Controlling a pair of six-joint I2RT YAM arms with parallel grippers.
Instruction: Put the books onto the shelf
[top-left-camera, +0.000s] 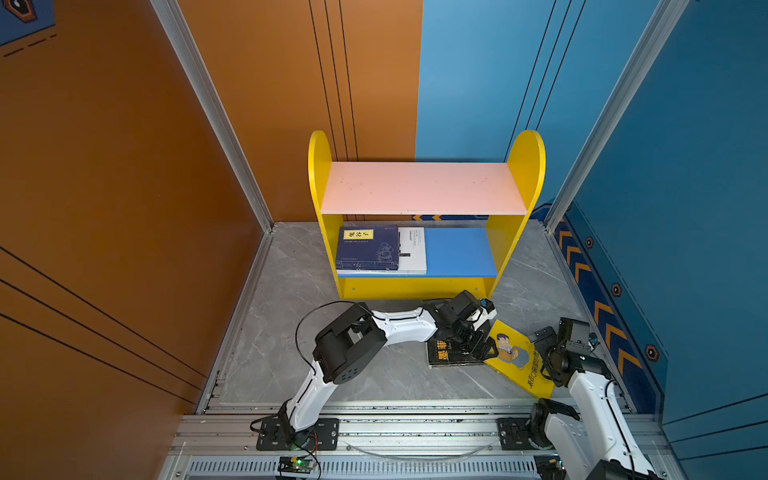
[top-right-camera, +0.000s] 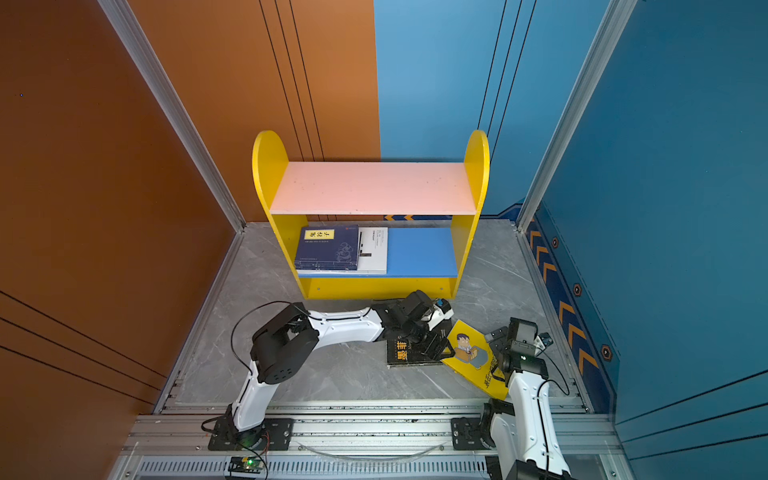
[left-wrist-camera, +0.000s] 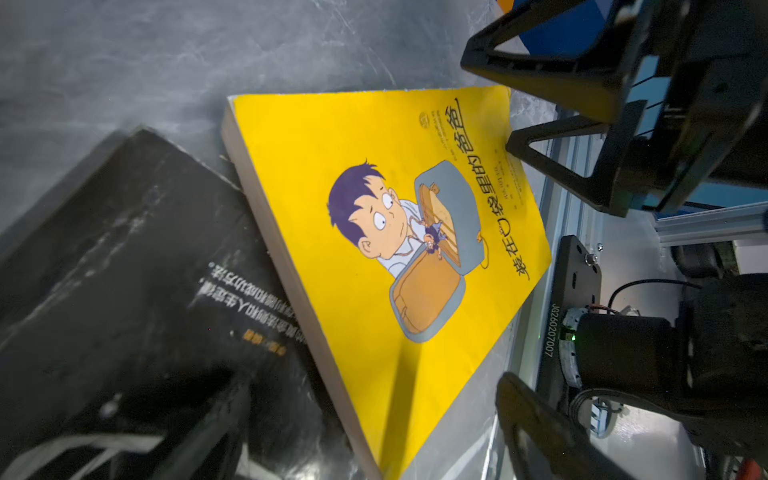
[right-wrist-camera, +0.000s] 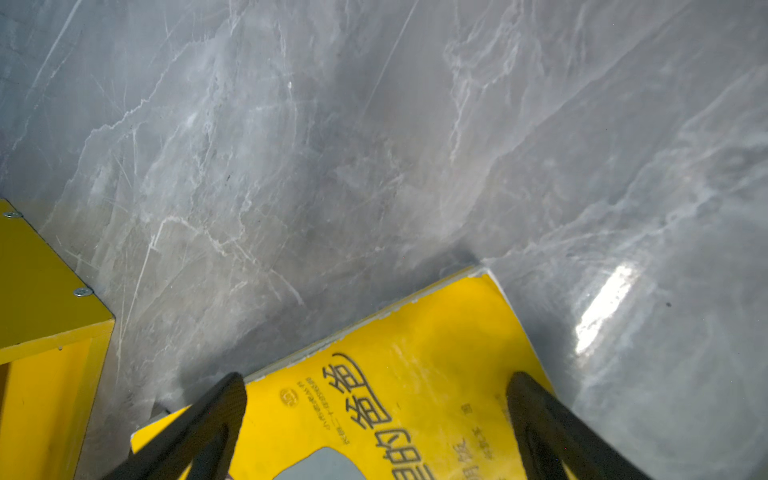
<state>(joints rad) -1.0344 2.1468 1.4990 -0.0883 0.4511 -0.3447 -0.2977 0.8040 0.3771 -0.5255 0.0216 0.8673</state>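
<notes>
Dark fingers (right-wrist-camera: 230, 399) of my right pincer (right-wrist-camera: 376, 382) fill the bottom of the right wrist view, spread wide over a corner of the yellow book (right-wrist-camera: 415, 353), gripping nothing. In a top view my left pincer (top-left-camera: 484, 351), also wide open and empty, hangs at lower right of centre, where the yellow book meets the black book (top-left-camera: 446, 353) on the grey surface (top-left-camera: 257, 353). Higher in the frame the shelf (top-left-camera: 523, 166) holds a navy book (top-left-camera: 365, 249) and a white book (top-left-camera: 413, 249) flat on its blue board (top-left-camera: 457, 253). My worry: both pincers crowd one thin cover, so they could knock together, or a finger could skid and shove the book toward the rail (top-left-camera: 415, 419) at the frame's bottom.
</notes>
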